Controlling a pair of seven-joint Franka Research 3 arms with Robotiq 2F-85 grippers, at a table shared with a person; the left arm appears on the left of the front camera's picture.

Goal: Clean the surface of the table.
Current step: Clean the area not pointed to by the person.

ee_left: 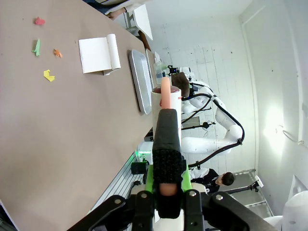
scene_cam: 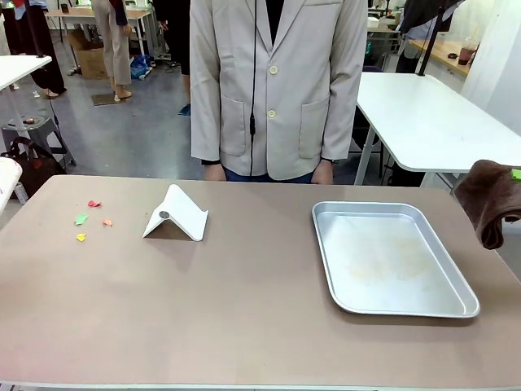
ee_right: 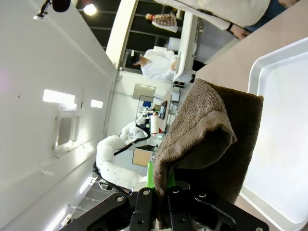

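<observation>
Front view shows the table (scene_cam: 244,309) running the full width of the picture, between the robot's side and a person (scene_cam: 277,90) standing at its far edge. Its top is smooth, matte taupe-brown with a thin pale edge.

As I judge it, the cleaning is not yet begun, or is barely so. 4 small paper scraps (scene_cam: 89,220), red, green, orange and yellow, lie loose in a cluster near the table's left end. A white folded piece (scene_cam: 175,216) stands like a tent just to their right. A metal tray (scene_cam: 456,303) sits well apart from both on the right half, and its floor looks bare apart from faint smears. The rest of the top looks dry and unmarked, with no wiped streaks that I can make out.

The right gripper (ee_right: 166,185) is closed on a brown cloth (ee_right: 207,139), which hangs bunched from it. It is held up at the table's right end beside the tray, and the cloth does not seem to touch the top.

The left gripper (ee_left: 167,118) is pinched tight on a slim pink stick (ee_left: 165,89), with a white cylinder (ee_left: 166,103) at its far end. I cannot tell what this tool is. It is held off the table's near left side, well apart from the scraps.

What is left, then, is nearly everything. The scraps have to be gathered and the surface wiped.
</observation>
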